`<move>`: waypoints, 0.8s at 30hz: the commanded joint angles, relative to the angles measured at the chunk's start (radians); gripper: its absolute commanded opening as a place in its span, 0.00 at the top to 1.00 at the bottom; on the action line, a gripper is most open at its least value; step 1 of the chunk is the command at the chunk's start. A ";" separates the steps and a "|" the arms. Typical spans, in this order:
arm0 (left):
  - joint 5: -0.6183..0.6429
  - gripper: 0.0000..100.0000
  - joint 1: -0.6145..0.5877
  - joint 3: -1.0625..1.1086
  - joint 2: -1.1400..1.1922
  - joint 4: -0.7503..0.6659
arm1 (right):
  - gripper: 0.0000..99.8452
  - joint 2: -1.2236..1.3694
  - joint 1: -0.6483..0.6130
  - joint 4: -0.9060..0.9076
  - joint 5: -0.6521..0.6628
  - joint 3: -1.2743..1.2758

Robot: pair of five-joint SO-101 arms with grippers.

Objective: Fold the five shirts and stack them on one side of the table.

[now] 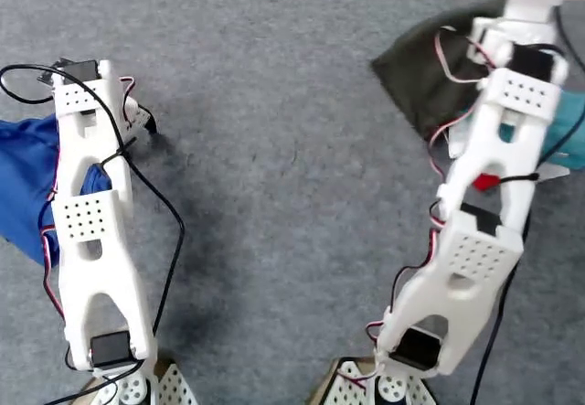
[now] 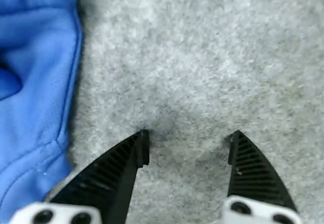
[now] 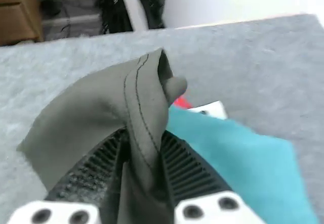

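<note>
A blue shirt (image 1: 23, 176) lies crumpled at the table's left edge, partly under the left arm. My left gripper (image 2: 190, 138) rests open on bare grey felt, just beside the blue shirt (image 2: 35, 72), with nothing between its fingers. At the back right lies an olive-grey shirt (image 1: 416, 71). My right gripper (image 3: 144, 133) is shut on a raised fold of the olive-grey shirt (image 3: 91, 113). Beneath it lies a teal shirt (image 3: 243, 158), which also shows in the high view (image 1: 571, 126) under the right arm.
A bit of red cloth (image 3: 181, 102) and a bit of white cloth (image 3: 210, 108) peek out by the teal shirt. The grey felt table (image 1: 292, 176) is bare across its middle. Its back edge runs close behind the olive-grey shirt.
</note>
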 commanded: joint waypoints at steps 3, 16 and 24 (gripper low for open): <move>-0.008 0.74 -0.023 0.008 -0.013 0.008 | 1.00 0.090 0.113 0.068 0.009 -0.214; -0.009 0.74 -0.023 0.008 -0.013 0.008 | 1.00 0.286 0.272 0.209 0.023 -0.452; -0.009 0.74 -0.023 0.008 -0.013 0.008 | 1.00 0.326 0.294 0.209 0.021 -0.552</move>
